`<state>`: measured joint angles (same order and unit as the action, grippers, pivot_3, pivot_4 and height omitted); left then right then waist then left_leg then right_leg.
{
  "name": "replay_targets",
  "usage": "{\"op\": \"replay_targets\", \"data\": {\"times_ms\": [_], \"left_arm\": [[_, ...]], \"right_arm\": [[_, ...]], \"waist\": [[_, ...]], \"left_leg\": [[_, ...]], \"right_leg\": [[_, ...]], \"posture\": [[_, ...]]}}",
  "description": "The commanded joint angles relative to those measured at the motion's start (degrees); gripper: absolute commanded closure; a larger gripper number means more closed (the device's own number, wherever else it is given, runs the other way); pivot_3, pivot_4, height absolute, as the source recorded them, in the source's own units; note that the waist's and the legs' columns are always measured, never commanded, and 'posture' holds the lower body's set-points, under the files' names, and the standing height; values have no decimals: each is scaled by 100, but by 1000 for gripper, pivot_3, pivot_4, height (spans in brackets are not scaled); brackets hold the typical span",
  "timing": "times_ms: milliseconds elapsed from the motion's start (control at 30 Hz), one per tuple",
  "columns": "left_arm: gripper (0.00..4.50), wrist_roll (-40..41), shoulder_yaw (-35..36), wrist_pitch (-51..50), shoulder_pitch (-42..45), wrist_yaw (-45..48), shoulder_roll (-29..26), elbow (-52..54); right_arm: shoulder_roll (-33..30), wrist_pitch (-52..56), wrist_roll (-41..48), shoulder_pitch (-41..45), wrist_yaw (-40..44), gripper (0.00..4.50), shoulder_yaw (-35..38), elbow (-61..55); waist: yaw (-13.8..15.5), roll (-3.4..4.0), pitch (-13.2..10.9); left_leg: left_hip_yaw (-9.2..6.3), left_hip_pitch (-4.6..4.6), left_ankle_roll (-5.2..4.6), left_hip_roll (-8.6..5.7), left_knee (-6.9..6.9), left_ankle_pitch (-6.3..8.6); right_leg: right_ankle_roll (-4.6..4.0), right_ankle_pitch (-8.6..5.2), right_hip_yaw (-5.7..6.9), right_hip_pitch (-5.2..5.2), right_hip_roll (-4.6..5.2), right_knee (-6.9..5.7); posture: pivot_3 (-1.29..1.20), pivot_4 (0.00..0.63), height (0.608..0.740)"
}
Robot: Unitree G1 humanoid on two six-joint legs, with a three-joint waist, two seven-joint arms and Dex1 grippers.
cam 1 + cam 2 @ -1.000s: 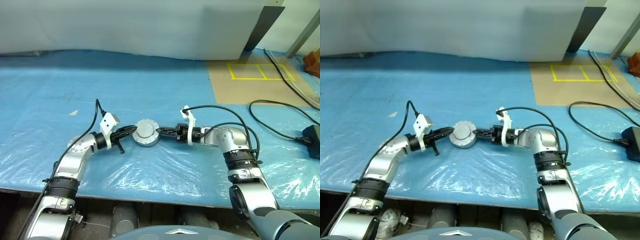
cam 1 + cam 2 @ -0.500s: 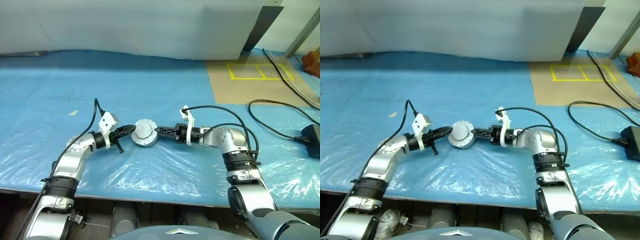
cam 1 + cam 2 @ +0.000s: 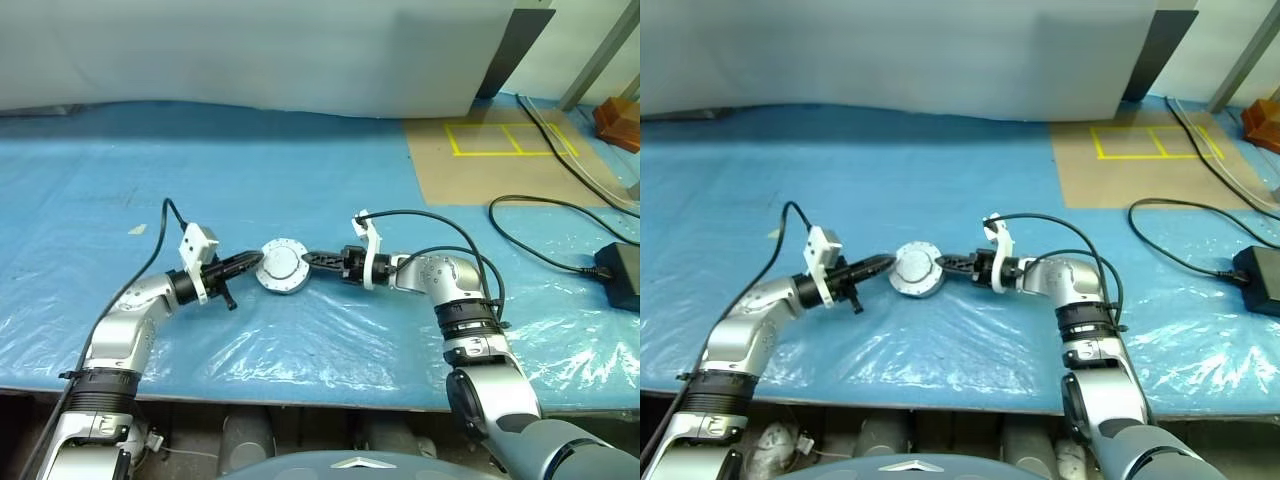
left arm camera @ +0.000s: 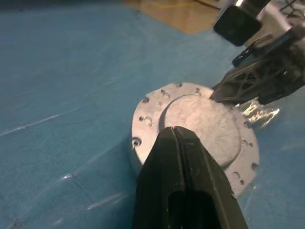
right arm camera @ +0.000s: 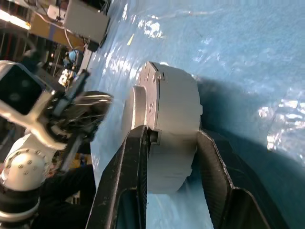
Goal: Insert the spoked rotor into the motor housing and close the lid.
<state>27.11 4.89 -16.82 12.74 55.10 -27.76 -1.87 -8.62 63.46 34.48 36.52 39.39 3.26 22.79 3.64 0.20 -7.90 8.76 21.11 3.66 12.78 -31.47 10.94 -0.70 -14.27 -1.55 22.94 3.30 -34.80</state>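
The round silver motor housing sits mid-table with the lid closed on top of it, a flat silver disc with a raised centre and small holes near its rim. My right gripper reaches in from the right and is shut on the housing, one finger on the lid side and one on the base side. From the left, my left gripper is shut with nothing in it, its tips resting at the lid's near edge. The spoked rotor is hidden.
Wrinkled blue plastic sheeting covers the table. A tan board with a yellow tape square lies at the back right. Black cables and a black power adapter lie at the right. The table's front edge runs close below the arms.
The whole picture has shifted, so the camera moved. My left gripper has risen slightly and rolled, staying at the lid's edge. The right gripper keeps its hold on the housing.
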Motion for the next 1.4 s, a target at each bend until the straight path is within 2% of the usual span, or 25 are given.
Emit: {"op": "replay_targets", "data": {"times_ms": [33,233,433,767,900,1033,1200,1400], "left_arm": [[4500,446,552,-308,100,-230,-215,524],[4500,497,858,-479,183,-422,-489,465],[4500,474,880,-471,196,-584,-477,336],[4500,394,800,-449,241,-708,-380,149],[4500,809,1088,-729,316,-802,-333,182],[4500,1500,1593,-1291,609,-1127,-221,17],[4500,1622,1704,-1447,541,-1143,-223,33],[4500,1580,1607,-1474,497,-1140,-222,79]], "right_arm": [[33,84,-225,-53,-494,3300,151,504],[111,228,-111,-92,-473,3300,323,544],[218,398,195,-227,-303,3328,382,53],[242,553,184,-133,-490,3353,468,190],[341,1148,768,199,-575,3353,1313,695],[447,1592,1454,438,-679,3353,2146,574],[681,1903,1734,435,-977,3353,2454,127],[790,1851,1737,379,-1241,3353,2569,71]], "waist": [[-2,0,0],[28,2,-1],[25,2,-1],[22,2,-1],[27,2,-2],[60,-3,-24],[66,-6,-28],[131,-10,-30]], "left_leg": [[0,-2,0,0,0,0],[2,-2,0,-2,0,0],[2,0,0,0,2,0],[2,3,1,0,5,0],[2,3,1,0,5,0],[1,17,1,0,3,0],[-5,57,1,-2,-5,0],[-12,60,3,3,-7,1]], "right_leg": [[0,0,-1,-2,0,0],[0,0,-2,-2,0,4],[1,0,0,-1,-1,5],[1,0,0,4,-4,6],[1,0,-1,3,-3,5],[0,0,2,12,-4,4],[1,2,8,40,-6,7],[1,2,21,40,-9,6]], "posture": [[0,150,740],[0,150,740],[0,150,740],[0,150,740],[0,150,740],[0,150,740],[0,150,740],[0,150,740]]}}
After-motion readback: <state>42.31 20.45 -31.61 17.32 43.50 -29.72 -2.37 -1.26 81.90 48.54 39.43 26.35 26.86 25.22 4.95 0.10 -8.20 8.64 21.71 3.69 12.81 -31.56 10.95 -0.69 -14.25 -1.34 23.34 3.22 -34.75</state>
